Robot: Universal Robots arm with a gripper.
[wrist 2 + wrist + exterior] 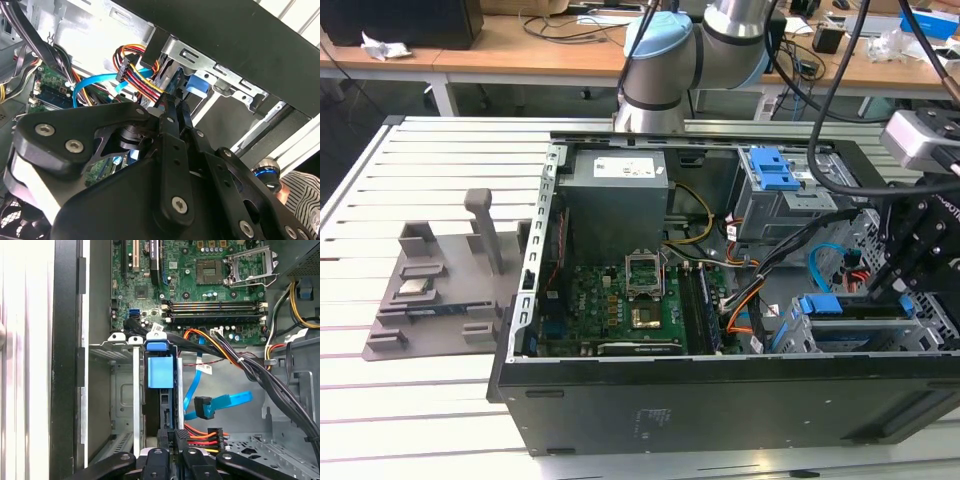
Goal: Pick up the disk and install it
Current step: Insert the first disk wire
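**Disk seated edge-up in the drive bay, gripper at its rear edge**

An open black steel computer case (720,385) lies on a slatted grey table (440,180), exposing a green motherboard (620,305) with a square silver processor socket. The disk (161,372), framed by its glossy blue plastic carrier, stands on edge between perforated grey sheet-metal bay walls (136,390) at the case corner on the exterior view's right. The arm reaches over the case from the far side, its wrist turned downward. The matte black, bolted gripper (172,436) sits at the disk's rear edge, its slim fingers (172,117) drawn close together around the thin rim. A red-yellow-black power cable bundle (202,434) lies just beside the fingertips.
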